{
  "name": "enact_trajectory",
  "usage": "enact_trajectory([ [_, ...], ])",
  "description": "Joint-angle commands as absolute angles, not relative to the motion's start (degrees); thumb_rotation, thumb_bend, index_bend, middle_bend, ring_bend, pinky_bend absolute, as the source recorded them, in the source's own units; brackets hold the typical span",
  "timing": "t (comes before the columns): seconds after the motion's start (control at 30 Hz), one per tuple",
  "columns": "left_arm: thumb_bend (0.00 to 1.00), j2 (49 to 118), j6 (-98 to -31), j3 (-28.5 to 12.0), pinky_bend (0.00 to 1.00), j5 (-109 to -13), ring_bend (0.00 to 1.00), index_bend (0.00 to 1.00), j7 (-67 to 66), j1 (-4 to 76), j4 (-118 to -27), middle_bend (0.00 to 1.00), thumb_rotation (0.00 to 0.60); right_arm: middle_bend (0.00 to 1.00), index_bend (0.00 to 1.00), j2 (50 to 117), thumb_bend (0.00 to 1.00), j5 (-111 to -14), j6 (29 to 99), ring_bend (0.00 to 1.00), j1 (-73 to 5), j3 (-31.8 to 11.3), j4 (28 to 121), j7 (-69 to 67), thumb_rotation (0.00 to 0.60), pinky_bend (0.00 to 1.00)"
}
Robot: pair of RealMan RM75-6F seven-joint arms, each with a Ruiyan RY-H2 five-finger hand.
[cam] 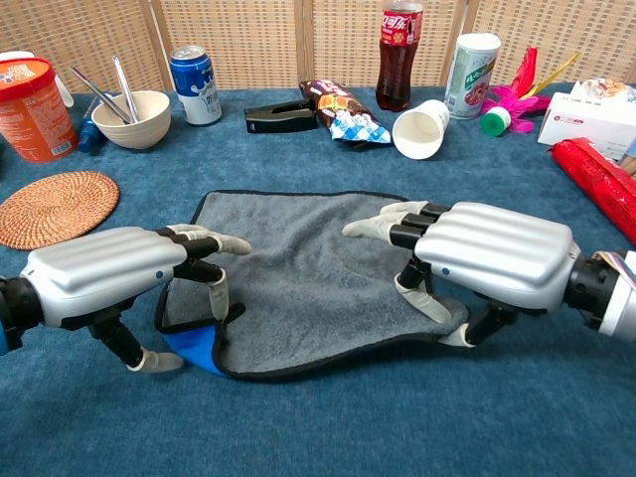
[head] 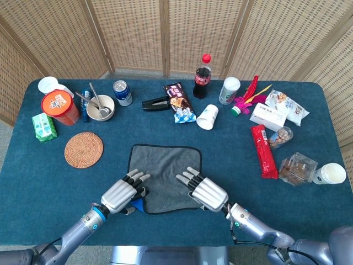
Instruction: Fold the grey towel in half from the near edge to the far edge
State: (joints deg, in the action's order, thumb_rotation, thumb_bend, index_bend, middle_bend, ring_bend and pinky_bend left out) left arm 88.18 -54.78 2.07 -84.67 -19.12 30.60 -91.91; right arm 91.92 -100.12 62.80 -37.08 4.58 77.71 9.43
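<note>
Our left hand [cam: 109, 280] is open around the near left corner of the grey towel [cam: 298, 273], where a blue bit [cam: 194, 348] shows, and our right hand [cam: 492, 253] grips the near right edge with its fingers on top and its thumb underneath. The towel lies flat in the middle of the blue desk [head: 220, 154]. Far behind it stand a cola bottle [head: 202, 69] and a tipped paper cup [head: 208, 117].
</note>
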Motion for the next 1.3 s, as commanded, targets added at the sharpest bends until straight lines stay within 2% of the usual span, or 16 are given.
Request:
enact_trajectory([
  [0.03, 0.31, 88.4, -54.8, 2.1, 0.0, -84.3, 0.0, 0.4, -19.5, 30.7, -91.9, 0.0, 0.6, 0.0, 0.74, 91.9, 0.36, -100.1, 62.8, 0.0, -37.1, 4.6, 77.7, 9.4, 0.6, 0.0],
  [0.73, 0.35, 89.4, -55.1, 2.2, 0.0, -83.2, 0.0, 0.56, -20.8, 31.5, -91.3, 0.0, 0.6, 0.0, 0.74, 91.9, 0.36, -100.2, 63.1, 0.0, -36.8, 4.6, 77.2, 8.4, 0.6, 0.0],
  [1.1, 0.42, 89.6, -55.5, 2.3, 0.0, -83.1, 0.0, 0.59, -20.9, 31.6, -91.0, 0.0, 0.6, 0.0, 0.74, 91.8, 0.36, -100.3, 63.3, 0.0, -36.6, 4.8, 76.9, 7.9, 0.6, 0.0],
  [1.3, 0.45, 89.8, -55.6, 2.4, 0.0, -83.1, 0.0, 0.66, -20.7, 31.7, -91.0, 0.0, 0.6, 0.0, 0.74, 91.7, 0.37, -100.3, 63.4, 0.0, -36.5, 4.8, 76.8, 7.8, 0.6, 0.0],
])
